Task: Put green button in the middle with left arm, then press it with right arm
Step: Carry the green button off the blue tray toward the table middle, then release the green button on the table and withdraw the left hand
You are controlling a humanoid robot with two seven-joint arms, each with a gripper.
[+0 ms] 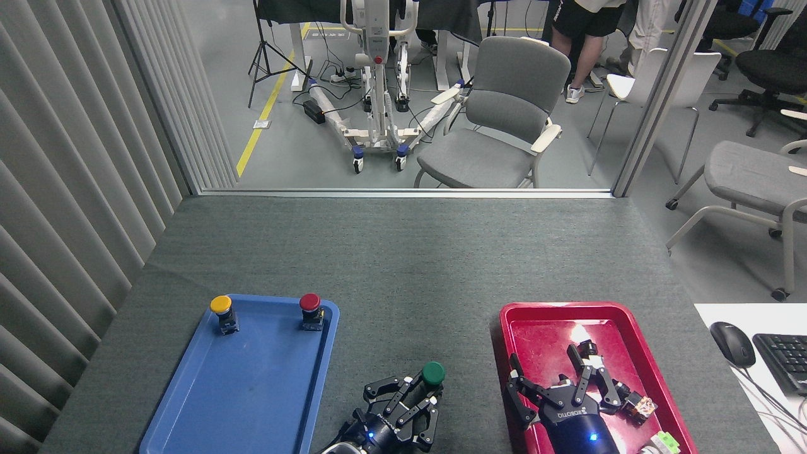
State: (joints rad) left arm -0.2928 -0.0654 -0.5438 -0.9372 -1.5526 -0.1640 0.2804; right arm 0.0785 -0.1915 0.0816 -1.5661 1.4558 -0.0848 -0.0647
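The green button (pixel 433 373) shows its round green cap over the bare dark grey tabletop, the middle (pixel 410 315), between the two trays. My left gripper (pixel 419 396) is shut on the green button, its black fingers wrapped round the button's body from below. My right gripper (pixel 570 384) stands open above the red tray (pixel 523 315), fingers spread, with nothing between them.
The blue tray (pixel 252 391) at the left carries a yellow-capped button (pixel 221 307) and a red-capped button (pixel 309 304). Small parts lie in the red tray near my right gripper. A mouse (pixel 731 343) and keyboard (pixel 785 359) sit at the far right.
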